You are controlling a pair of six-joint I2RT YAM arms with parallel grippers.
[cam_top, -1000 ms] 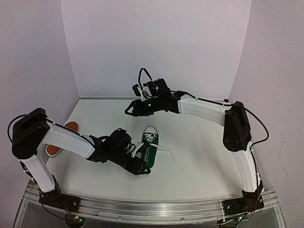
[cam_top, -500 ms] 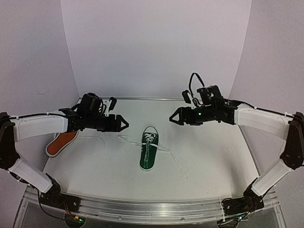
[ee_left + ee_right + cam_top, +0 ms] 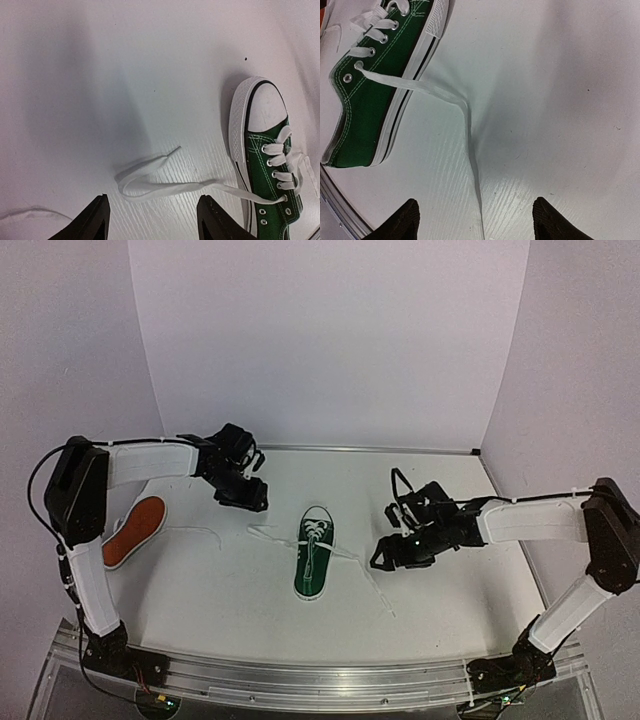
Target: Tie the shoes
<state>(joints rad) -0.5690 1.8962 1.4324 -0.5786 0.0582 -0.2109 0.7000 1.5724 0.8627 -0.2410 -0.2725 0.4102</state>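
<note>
Green sneaker (image 3: 311,560): lies at the middle of the white table (image 3: 450,615), white toe cap toward 12 o'clock; same spot as in both earlier frames; laces threaded through the eyelets but not knotted.
Left lace end (image 3: 165,187): runs out from an upper eyelet toward 9 o'clock and doubles back in a flat loop on the table; free of both grippers.
Right lace end (image 3: 466,112): leaves an eyelet and trails across the table toward 4 o'clock in the top view; nothing holds it.
Orange-red sneaker (image 3: 134,531): at 9 o'clock from the green sneaker, well apart from it, toe toward 1 o'clock; a second ago the left arm hid the middle of it, now it shows nearly whole.
Left gripper (image 3: 246,502): fingers spread with nothing between them; hangs at 10 o'clock from the green sneaker, above the looped lace; a second ago it was low against the shoe's near left side.
Right gripper (image 3: 384,556): fingers spread, empty; at 3 o'clock from the green sneaker, above the trailing lace; half a second ago it stood higher and farther back, at 1 o'clock.
Loose white strand (image 3: 196,532): lies between the two sneakers; whose lace it is cannot be told.
</note>
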